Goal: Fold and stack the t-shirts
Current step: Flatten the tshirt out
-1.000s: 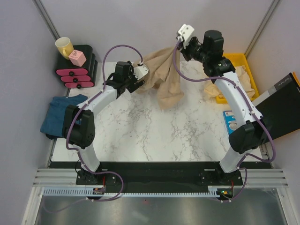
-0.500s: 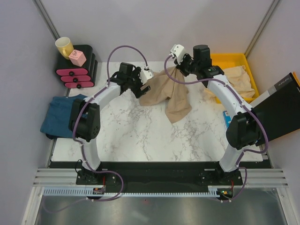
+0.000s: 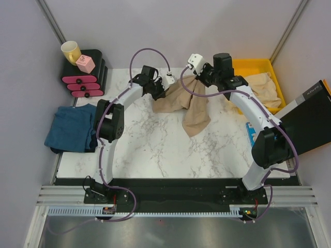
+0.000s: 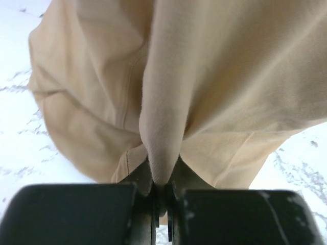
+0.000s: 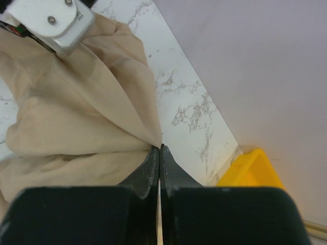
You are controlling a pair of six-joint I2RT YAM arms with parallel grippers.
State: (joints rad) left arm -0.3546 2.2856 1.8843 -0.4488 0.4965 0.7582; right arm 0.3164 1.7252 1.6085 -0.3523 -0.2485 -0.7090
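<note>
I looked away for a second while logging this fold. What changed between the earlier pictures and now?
The left gripper moved right and closed on the tan t-shirt. The right gripper, still shut on it, moved lower. The blue t-shirt and yellow bin stayed put.

White marble-patterned table; tan cotton t-shirt over its far centre, bunched between the two arms. Left gripper at the shirt's left side, right gripper at its far right side; both pinch cloth. Yellow plastic bin at far right; heap of tan t-shirts in it. Teal-blue t-shirt at the table's left edge; black-and-pink stacked rack behind it, far left; yellow mug and pink cube on the rack, mug left of cube. Black flat panel off the right edge; blue-and-white card just left of it.
</note>
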